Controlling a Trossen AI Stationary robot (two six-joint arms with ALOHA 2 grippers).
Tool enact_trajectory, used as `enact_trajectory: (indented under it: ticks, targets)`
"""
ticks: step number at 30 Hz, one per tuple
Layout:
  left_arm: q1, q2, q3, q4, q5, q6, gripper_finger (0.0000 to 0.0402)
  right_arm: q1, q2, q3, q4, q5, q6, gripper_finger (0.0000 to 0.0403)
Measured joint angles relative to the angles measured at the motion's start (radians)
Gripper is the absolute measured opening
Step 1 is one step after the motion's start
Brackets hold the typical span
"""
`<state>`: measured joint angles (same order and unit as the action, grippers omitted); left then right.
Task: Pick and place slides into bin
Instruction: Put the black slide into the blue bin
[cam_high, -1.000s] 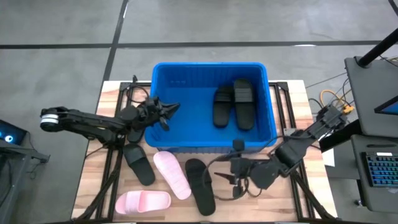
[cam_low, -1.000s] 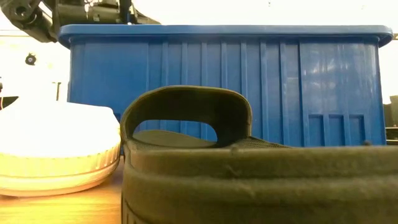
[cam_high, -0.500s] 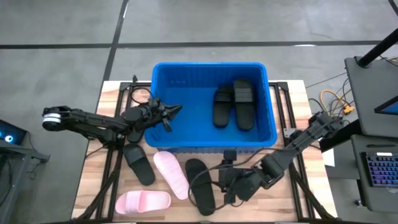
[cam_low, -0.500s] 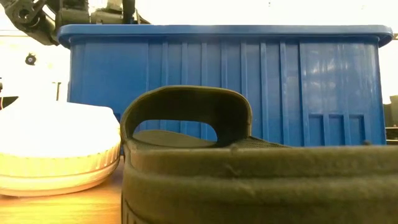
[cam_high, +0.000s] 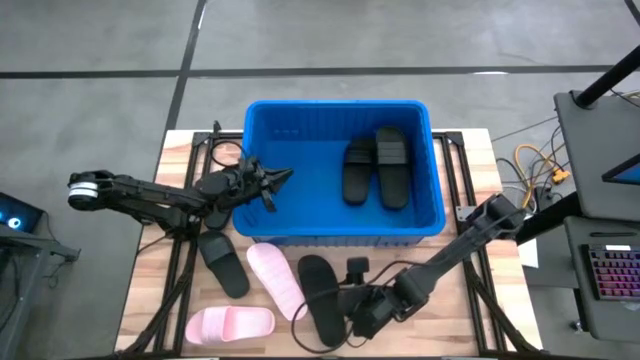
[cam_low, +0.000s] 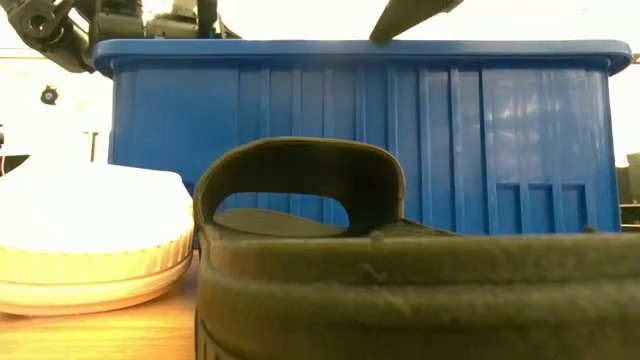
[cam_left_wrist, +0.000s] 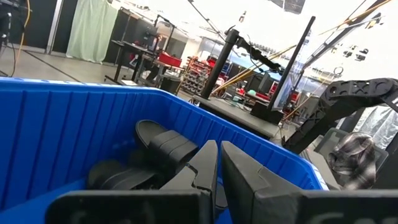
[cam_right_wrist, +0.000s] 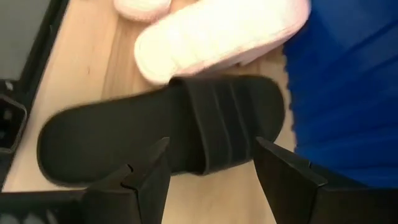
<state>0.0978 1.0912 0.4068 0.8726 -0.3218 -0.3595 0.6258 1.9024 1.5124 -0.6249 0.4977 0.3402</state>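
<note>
right tool (cam_right_wrist: 208, 171): fingers apart, over black slide (cam_high: 320, 298) in front of bin (cam_high: 262, 215)
left tool (cam_high: 280, 176): fingers together, empty, over bin's left rim

A workshop or lab — metal racks (cam_left_wrist: 214, 68), equipment stands (cam_left_wrist: 298, 68), concrete floor (cam_high: 300, 35).

Bright, even light; low view glares, foreground blurred.

Glossy ribbed plastic bin (cam_high: 436, 205); matt rubbery slides (cam_high: 320, 298).
</note>
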Motion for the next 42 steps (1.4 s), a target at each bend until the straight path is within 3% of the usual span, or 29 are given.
enact_trajectory:
  ticks: [12, 17, 31, 37, 42]
  targets:
    - [0.0, 0.0, 0.0, 0.0, 0.003, -0.001, 0.0006, 0.0, 0.109, 0.002, 0.041, 0.002, -0.088, 0.0215]
    - [0.0, 0.0, 0.0, 0.0, 0.003, -0.001, 0.0006, 0.0, 0.133, 0.002, 0.086, 0.128, -0.102, 0.0215]
    - [-0.001, 0.0, 0.0, 0.0, 0.037, -0.002, 0.0006, -0.007, 0.215, 0.002, 0.194, 0.143, -0.366, 0.0215]
    - [-0.001, 0.0, 0.0, 0.0, 0.037, -0.001, 0.0006, -0.004, 0.248, 0.002, 0.196, 0.374, -0.379, 0.0215]
    - [-0.001, 0.0, 0.0, 0.0, 0.039, -0.001, 0.0006, -0.012, 0.25, 0.002, 0.197, 0.349, -0.365, 0.0215]
